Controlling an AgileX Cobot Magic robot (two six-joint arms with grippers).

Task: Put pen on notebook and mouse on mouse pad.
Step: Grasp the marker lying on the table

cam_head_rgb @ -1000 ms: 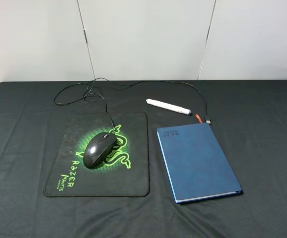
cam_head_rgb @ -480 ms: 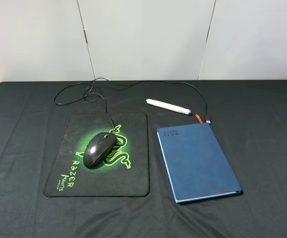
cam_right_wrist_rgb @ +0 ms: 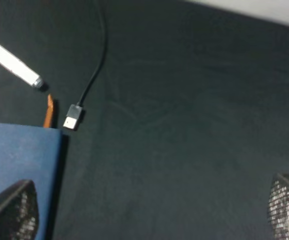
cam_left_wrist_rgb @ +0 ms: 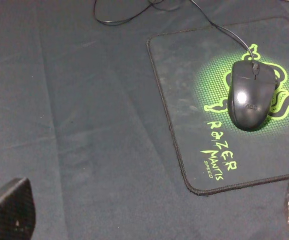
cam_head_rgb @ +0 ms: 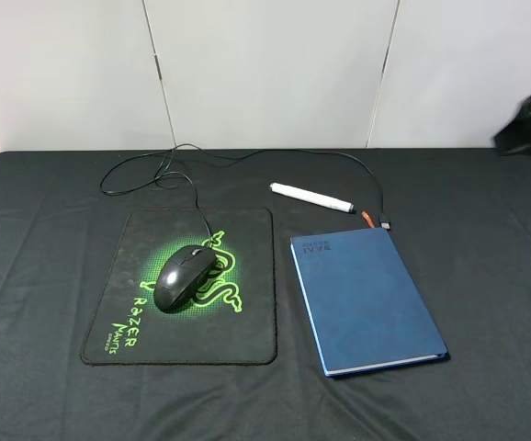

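Glossy black wired mouse (cam_head_rgb: 185,277): on square black mouse pad (cam_head_rgb: 247,331) lettered "Razer Mantis Speed". Slim white pen (cam_head_rgb: 311,197): off blue hardcover notebook (cam_head_rgb: 367,299), just beside its lettered end. Metal USB plug (cam_right_wrist_rgb: 72,121): detailed only in right wrist view. Left gripper (cam_left_wrist_rgb: 149,215), right gripper (cam_right_wrist_rgb: 149,210): fingers spread, empty.

You see the right end effector (cam_right_wrist_rgb: 149,215) spread wide above the black cloth-covered desk (cam_right_wrist_rgb: 194,115), nothing between its fingers (cam_right_wrist_rgb: 12,212). The slim white pen (cam_right_wrist_rgb: 9,62) lies just off the corner of the blue hardcover notebook (cam_right_wrist_rgb: 19,155), not touching it. An orange ribbon bookmark (cam_right_wrist_rgb: 48,111) and the USB plug (cam_right_wrist_rgb: 73,120) of a thin black cable (cam_right_wrist_rgb: 98,50) sit beside that corner.
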